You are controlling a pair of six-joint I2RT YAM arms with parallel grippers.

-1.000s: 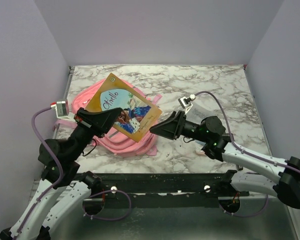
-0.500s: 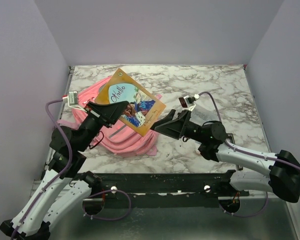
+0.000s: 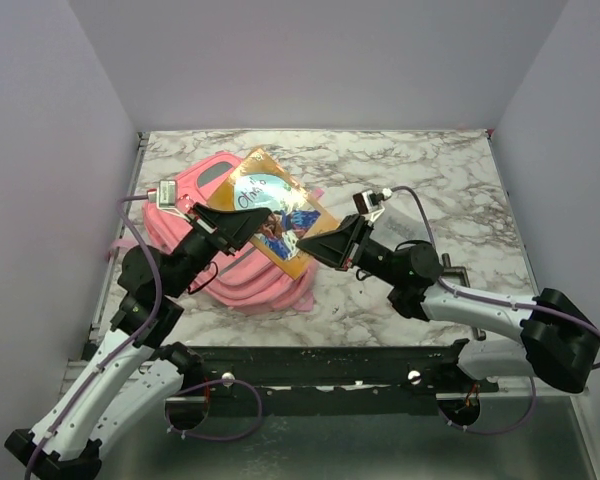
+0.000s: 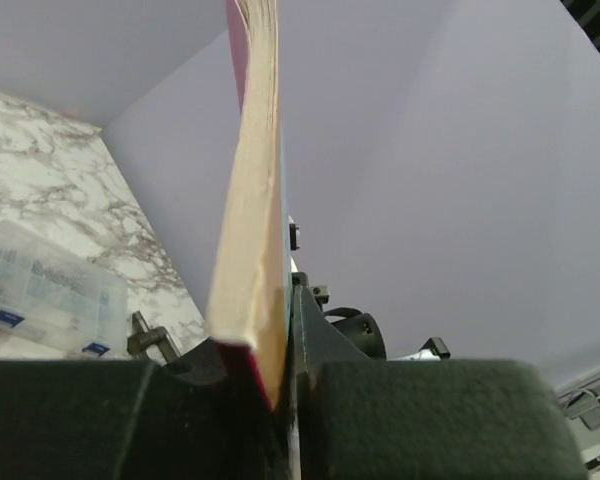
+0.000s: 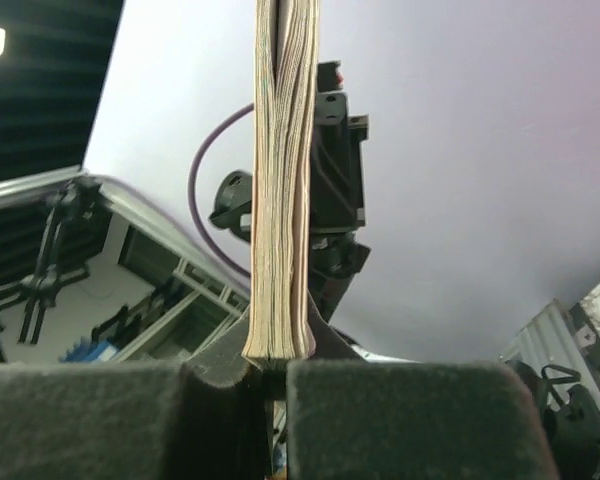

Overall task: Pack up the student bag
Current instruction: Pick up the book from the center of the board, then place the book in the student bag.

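One soft pink fabric backpack [image 3: 260,288] (grey-trimmed pocket showing) lies slumped on the left of the marble table [image 3: 430,170]. Above it is one orange-edged illustrated paperback [image 3: 275,210], pinched from opposite sides by the left gripper [image 3: 244,227] and the right gripper [image 3: 307,244].

Over the student bag [image 3: 260,290], at the table's [image 3: 430,170] left, a book [image 3: 270,205] between left pincer [image 3: 244,227] and right pincer [image 3: 312,247].

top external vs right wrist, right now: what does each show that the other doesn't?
Only top external: the pink student bag lying below the book, and the book's printed cover. Only right wrist: the page edges, pinched between the pads of the right gripper, plus metal framing outside the enclosure. Both: the book gripped from opposite sides, with the left gripper shut on the other edge.
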